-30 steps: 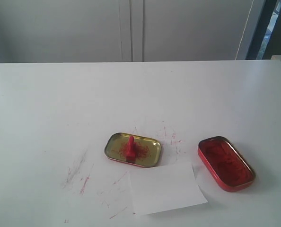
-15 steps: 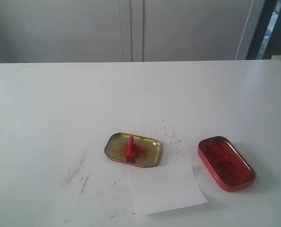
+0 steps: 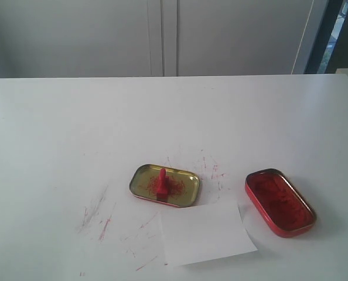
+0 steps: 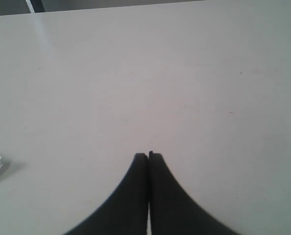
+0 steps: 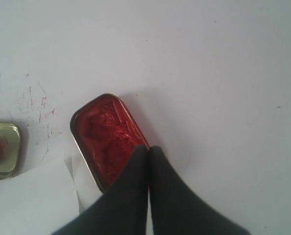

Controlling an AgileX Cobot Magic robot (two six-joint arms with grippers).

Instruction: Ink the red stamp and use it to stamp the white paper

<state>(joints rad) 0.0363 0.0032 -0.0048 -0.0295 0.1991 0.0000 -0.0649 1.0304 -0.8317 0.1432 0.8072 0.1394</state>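
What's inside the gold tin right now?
The red stamp stands upright inside the gold tin, whose floor shows red ink smears. The patch of floor under the stamp's base is covered and cannot be seen.

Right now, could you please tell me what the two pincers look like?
The left pincer and the right pincer look alike: plain matte black, each split into two smooth halves, broad at the base and curving to narrow tips. No cables or markings show.

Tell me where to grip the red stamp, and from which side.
Take the red stamp by its narrow knob handle, from straight above. It stands upright in the gold tin, base down; the rim would likely block a low side approach.
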